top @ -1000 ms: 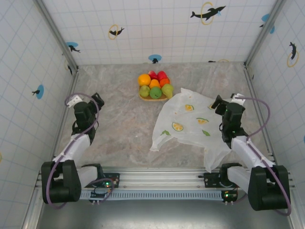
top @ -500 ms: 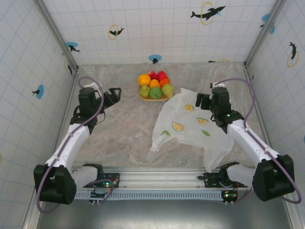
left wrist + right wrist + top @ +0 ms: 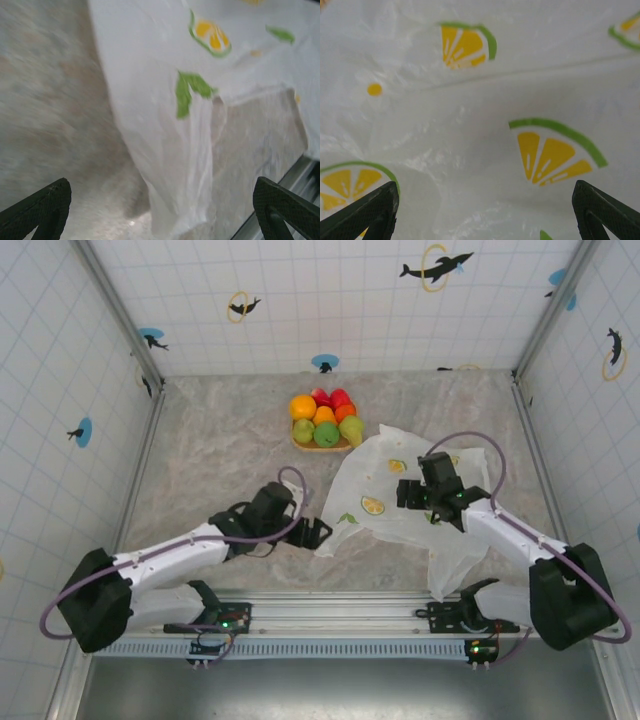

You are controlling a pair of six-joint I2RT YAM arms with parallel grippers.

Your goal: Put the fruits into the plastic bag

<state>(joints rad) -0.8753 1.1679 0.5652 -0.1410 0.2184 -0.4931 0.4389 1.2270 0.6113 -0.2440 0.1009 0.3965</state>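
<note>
Your plastic bag lies flat, right of table centre. Your left gripper at bag's near-left corner, fingers spread wide. Your right gripper over bag's middle, fingers spread wide. Wooden plate just behind bag, fruits piled on it.

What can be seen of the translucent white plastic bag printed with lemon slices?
The translucent white plastic bag is thin, crinkled film printed with yellow lemon slices and green leaves. It lies flattened on the grey marbled table, right of centre, a narrow strip trailing toward the near edge. The open right gripper hangs over its middle.
</note>
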